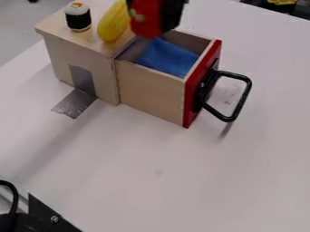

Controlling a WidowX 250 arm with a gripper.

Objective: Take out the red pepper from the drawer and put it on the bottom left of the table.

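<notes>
At the top of the camera view, the black gripper (162,19) hangs above the back part of the open drawer (150,92). It is shut on the red pepper (147,17), which has a green patch on its left side. The pepper is held just over the drawer's opening, near the edge of the wooden cabinet. A blue cloth (167,58) lies inside the drawer. The white table (139,181) extends in front of the drawer and to its left.
On the cabinet top (57,25) are a yellow corn-like toy (113,22) and a black-and-white roll (78,17). A black handle (244,97) juts right from the drawer's red front. Silver tape (75,103) runs onto the table. Black hardware (45,215) occupies the bottom left corner.
</notes>
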